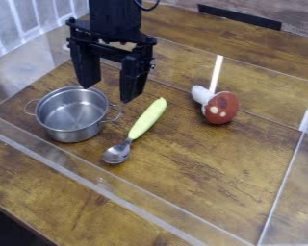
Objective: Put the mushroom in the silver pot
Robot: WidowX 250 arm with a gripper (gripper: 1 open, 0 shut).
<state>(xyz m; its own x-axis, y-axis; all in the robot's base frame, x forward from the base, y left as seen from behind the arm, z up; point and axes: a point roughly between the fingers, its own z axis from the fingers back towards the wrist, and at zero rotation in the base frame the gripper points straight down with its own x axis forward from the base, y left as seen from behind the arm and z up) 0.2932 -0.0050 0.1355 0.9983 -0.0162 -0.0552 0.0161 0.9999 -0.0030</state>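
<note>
The mushroom (215, 104), with a reddish-brown cap and white stem, lies on its side on the wooden table right of centre. At the left stands the silver pot (72, 113), round, shiny and with nothing inside it. My black gripper (107, 85) hangs pointing down above the table, just behind and to the right of the pot. Its fingers (128, 83) are spread wide apart, open, with nothing between them. The mushroom is well to the right of the gripper in the picture, beyond a yellow-green spoon handle.
A spoon's yellow-green handle lies between pot and mushroom. The spoon's metal bowl (116, 152) rests in front of it. A white stick (218, 72) stands behind the mushroom. Clear plastic walls (143, 207) fence the work area.
</note>
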